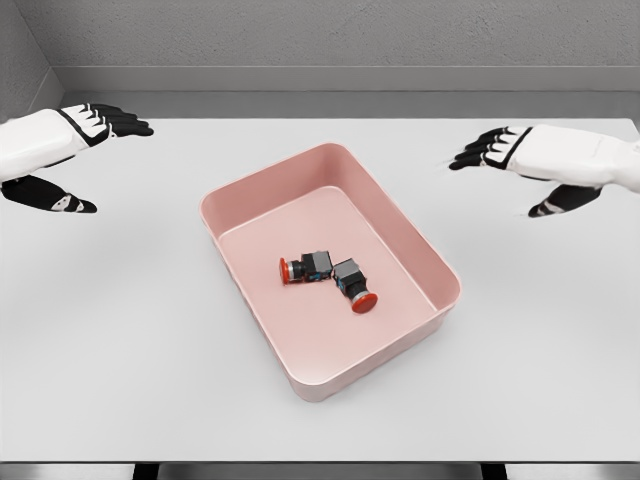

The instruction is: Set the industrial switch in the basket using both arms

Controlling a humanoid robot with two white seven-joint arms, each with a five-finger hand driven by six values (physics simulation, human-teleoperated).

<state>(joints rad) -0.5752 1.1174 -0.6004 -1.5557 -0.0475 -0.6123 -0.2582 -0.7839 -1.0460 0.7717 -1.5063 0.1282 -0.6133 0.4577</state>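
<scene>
A pink rectangular basket [415, 238] sits turned at an angle in the middle of the white table. Inside it lie two industrial switches with grey-black bodies and red buttons: one [306, 268] points its button left, the other [354, 284] points its button toward the front right. They touch at their bodies. My left hand [112, 122] hovers over the table's far left, fingers spread and holding nothing. My right hand [483, 151] hovers at the far right, fingers also spread and holding nothing. Both hands are well clear of the basket.
The white table [130, 330] runs to a grey wall at the back; its front edge lies along the bottom of the view.
</scene>
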